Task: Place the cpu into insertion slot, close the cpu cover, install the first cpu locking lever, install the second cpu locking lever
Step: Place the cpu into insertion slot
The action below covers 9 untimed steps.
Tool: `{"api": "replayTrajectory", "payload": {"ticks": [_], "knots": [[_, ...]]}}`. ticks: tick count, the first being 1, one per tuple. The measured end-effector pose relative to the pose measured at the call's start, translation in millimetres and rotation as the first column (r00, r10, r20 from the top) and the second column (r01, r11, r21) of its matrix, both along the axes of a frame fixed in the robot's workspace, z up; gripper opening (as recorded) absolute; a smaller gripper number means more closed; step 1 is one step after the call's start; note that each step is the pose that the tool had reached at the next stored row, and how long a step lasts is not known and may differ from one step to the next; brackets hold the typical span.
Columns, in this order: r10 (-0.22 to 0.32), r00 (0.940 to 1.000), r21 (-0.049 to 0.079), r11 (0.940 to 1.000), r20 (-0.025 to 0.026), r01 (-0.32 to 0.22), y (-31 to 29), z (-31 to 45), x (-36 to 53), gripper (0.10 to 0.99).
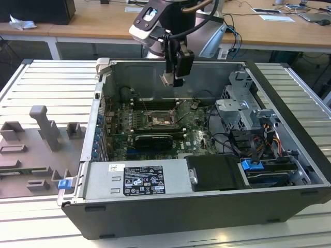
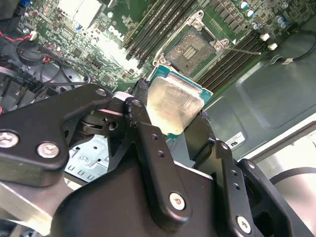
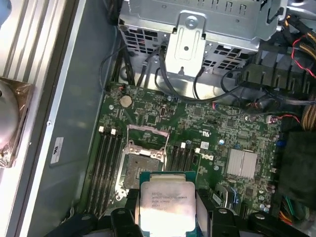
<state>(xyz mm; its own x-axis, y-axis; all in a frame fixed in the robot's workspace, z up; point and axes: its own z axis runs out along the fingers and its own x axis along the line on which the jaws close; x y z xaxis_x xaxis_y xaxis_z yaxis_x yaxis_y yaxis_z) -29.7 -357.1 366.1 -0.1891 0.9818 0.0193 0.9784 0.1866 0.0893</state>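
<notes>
Clearly the cpu [image 3: 165,205] is off the board: a flat square chip with a pale silver-grey metal face on a green-edged base, clamped by two opposite sides between the black fingers [image 2: 144,126] of the hand [image 2: 172,104]. It hangs in the air above the open socket [image 3: 140,165], well clear of it and a little to one side. In the first wrist view its nearest edge is cut off by the picture's border, the fingers cover its flanks, and the print on its face is too fine to make out. The cpu cover [image 3: 147,137], a thin silver frame, sits swung back off one edge of the socket, so the contact field lies bare. The locking levers stand released, raised at an angle. Dark memory slots [image 3: 106,158] flank the socket on the green motherboard [image 3: 197,123]. That board sits inside an open computer case [image 1: 207,212] on a slatted metal surface [image 1: 31,77].
</notes>
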Motion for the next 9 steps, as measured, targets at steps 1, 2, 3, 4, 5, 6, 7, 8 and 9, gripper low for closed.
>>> {"api": "replayTrajectory", "payload": {"ticks": [1, 2, 3, 4, 5, 6, 7, 8, 9], "knots": [[-0.01, 1.0, 0.0, 1.0, 0.0, 0.01, 0.0, -0.1, 0.0, 0.541], [-0.017, 0.9999, 0.0, 0.9999, 0.0, 0.017, 0.0, -0.2, 0.0, 0.541], [-0.024, 0.9997, 0.0, 0.9997, 0.0, 0.024, 0.0, -0.3, 0.0, 0.541], [-0.031, 0.9995, 0.0, 0.9995, 0.0, 0.031, 0.0, -0.3, 0.0, 0.541], [-0.037, 0.9993, 0.0, 0.9993, 0.0001, 0.037, 0.0, -0.4, 0.0, 0.541], [-0.046, 0.999, 0.0, 0.999, 0.0, 0.046, 0.0, -0.5, 0.0, 0.541], [-0.052, 0.9986, 0.0, 0.9986, 0.0, 0.052, 0.0, -0.5, 0.0, 0.541], [-0.061, 0.9981, 0.0, 0.9981, 0.0, 0.061, 0.0, -0.6, 0.0, 0.541], [-0.068, 0.9977, 0.0, 0.9977, 0.0, 0.068, 0.0, -0.7, 0.0, 0.541]]}}
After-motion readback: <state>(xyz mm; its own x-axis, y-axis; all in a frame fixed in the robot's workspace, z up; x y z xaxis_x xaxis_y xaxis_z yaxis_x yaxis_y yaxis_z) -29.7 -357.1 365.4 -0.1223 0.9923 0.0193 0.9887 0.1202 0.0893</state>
